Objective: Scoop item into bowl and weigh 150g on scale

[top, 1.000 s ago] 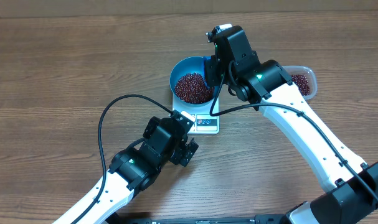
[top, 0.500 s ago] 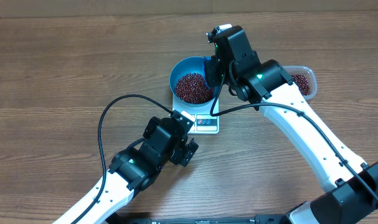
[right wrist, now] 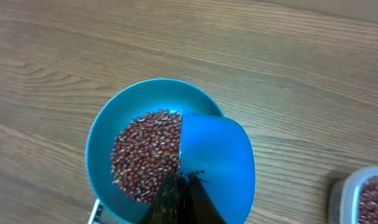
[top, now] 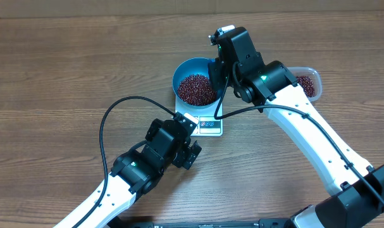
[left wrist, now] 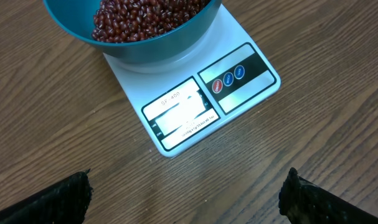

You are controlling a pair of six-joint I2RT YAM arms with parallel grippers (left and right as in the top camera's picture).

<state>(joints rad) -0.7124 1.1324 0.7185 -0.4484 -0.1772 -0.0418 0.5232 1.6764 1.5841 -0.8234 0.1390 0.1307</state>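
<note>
Barely anything had moved: the scoop shifted slightly over the bowl, pinched by the right gripper. Beans filled the bowl on the scale; the left gripper hung spread, empty. With the display unreadable, further beans were best added in small, slow tips.

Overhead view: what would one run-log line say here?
right tool: shut on small blue plastic scoop above deep round blue bowl | bowl: on flat white scale, holding red-brown beans | left tool: open, near scale
</note>
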